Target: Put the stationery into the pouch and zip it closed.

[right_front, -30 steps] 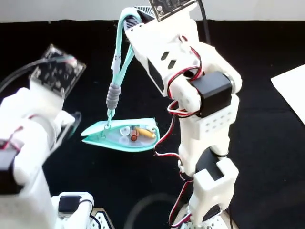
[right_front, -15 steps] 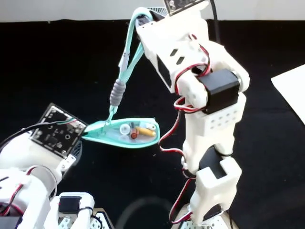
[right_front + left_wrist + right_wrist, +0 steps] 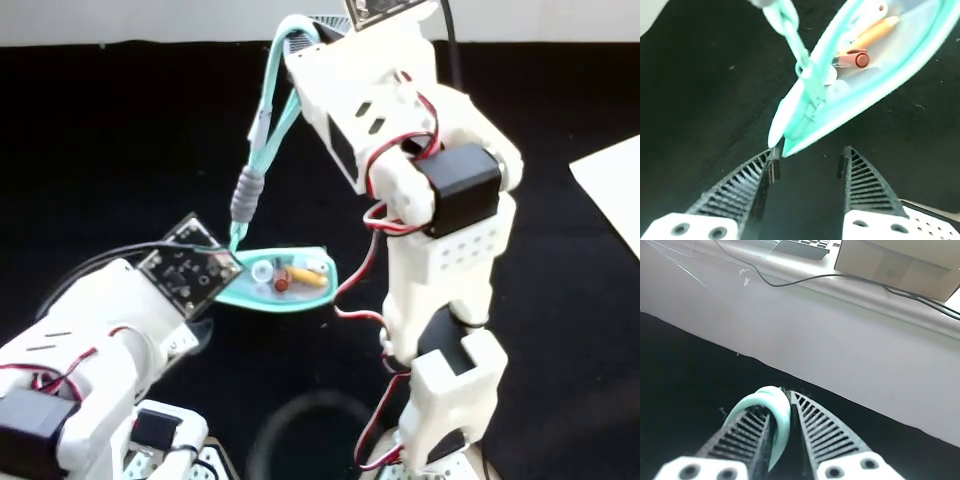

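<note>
Right arm (image 3: 430, 200): standing tall at the middle of the black cloth-covered counter (image 3: 120, 130). Its jaws are clenching the top loop of a mint-green fabric strap (image 3: 268, 110). In the right wrist view the strap (image 3: 772, 410) is sitting pinched between the two black ribbed fingers (image 3: 825, 435), with the loop's bend poking out past the tips.

The strap is running down from that grasp, passing through a grey ribbed cylindrical toggle (image 3: 245, 195), and is ending at the mint zip pull (image 3: 807, 80) near one pointed end of the pouch.

Mint-green translucent plastic pouch (image 3: 285, 285): hanging roughly level from the strap, just beside the right arm's lower links. Whether its underside is touching the counter cannot be told. In the left wrist view the pouch (image 3: 900, 65) is gaping, with its two mint rims standing apart.

Stationery is lying inside the pouch:
- an orange pen (image 3: 305, 279) (image 3: 875, 34)
- a red-brown capped marker (image 3: 282, 283) (image 3: 852, 60), just beside the pen
- a small white rounded piece (image 3: 262, 270) (image 3: 832, 90), too blurred to identify

Left arm (image 3: 100, 340): reaching in from the lower corner of the counter, its wrist board facing up just beside the pouch's pointed end. Its jaws are standing released and holding nothing. The pouch's tip is sitting right at the end of one black ribbed finger (image 3: 740, 185); contact cannot be confirmed. The other finger (image 3: 865, 185) is standing apart, over bare cloth.

A white sheet (image 3: 615, 190) is lying at the counter's right-hand edge, well apart from the pouch.
</note>
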